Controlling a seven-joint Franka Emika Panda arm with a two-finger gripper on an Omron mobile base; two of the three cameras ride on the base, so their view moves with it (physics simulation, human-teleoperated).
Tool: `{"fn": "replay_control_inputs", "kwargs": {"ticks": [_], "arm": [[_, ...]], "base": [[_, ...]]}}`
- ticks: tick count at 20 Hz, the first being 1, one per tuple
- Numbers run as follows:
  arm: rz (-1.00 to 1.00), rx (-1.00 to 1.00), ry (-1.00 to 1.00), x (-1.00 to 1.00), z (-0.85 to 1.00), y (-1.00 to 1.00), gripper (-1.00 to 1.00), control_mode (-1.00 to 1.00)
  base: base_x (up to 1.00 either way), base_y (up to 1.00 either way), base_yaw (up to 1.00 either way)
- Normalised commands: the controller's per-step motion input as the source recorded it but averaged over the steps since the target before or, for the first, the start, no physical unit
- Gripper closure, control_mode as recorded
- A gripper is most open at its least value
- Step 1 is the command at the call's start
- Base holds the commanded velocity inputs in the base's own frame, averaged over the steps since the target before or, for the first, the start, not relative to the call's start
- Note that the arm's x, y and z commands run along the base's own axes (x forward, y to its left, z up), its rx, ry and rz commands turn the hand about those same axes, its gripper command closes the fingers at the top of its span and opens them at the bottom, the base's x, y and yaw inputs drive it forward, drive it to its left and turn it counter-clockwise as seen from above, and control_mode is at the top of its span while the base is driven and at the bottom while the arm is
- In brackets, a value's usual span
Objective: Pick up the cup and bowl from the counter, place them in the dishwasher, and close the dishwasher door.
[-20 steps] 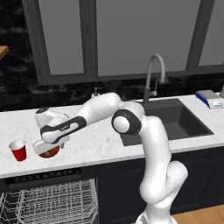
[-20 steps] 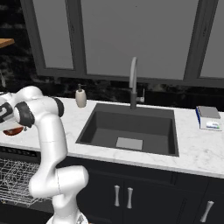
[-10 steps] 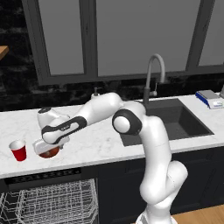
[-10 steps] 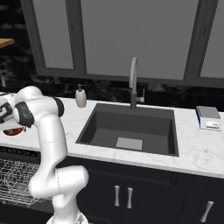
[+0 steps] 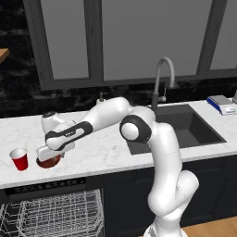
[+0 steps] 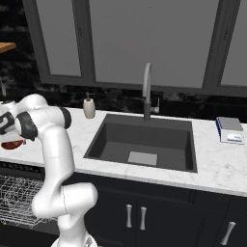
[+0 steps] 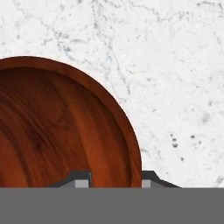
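The reddish-brown bowl sits on the white marble counter, and its edge also shows at the left. My gripper points down onto it, still closing around the bowl's rim with one finger inside and one outside. The red cup stands upright just left of the bowl, apart from it. Below the counter the dishwasher stands open, its white wire rack pulled out. The dishwasher door is out of view.
A dark sink with a curved faucet lies to the right. A beige soap dispenser stands at the back wall. A small blue-and-white object rests at the far right of the counter.
The jaws have closed partway from wide open around the bowl's rim. The arm has hardly moved, and the cup stays in place, but the bowl has shifted a little to the left.
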Motion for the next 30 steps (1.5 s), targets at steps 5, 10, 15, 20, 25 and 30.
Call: {"fn": "replay_control_inputs", "kwargs": {"ticks": [5, 10, 15, 20, 25, 30], "arm": [[-0.11, 0.07, 0.0, 0.0, 0.03, -0.53, 1.0, -1.0], [-0.05, 0.21, -0.04, -0.32, 0.12, -0.66, 1.0, -1.0], [0.0, 0.17, -0.03, -0.62, 0.09, -0.51, 1.0, -1.0], [0.0, 0.09, -0.11, -0.9, 0.07, -0.21, 1.0, -1.0], [0.0, -0.02, -0.08, -0.97, 0.24, 0.1, 1.0, -1.0], [0.0, -0.12, -0.03, -0.81, 0.2, 0.32, 1.0, -1.0]], "base": [[0.0, 0.0, 0.0], [0.0, 0.0, 0.0], [0.0, 0.0, 0.0], [0.0, 0.0, 0.0], [0.0, 0.0, 0.0], [0.0, 0.0, 0.0]]}}
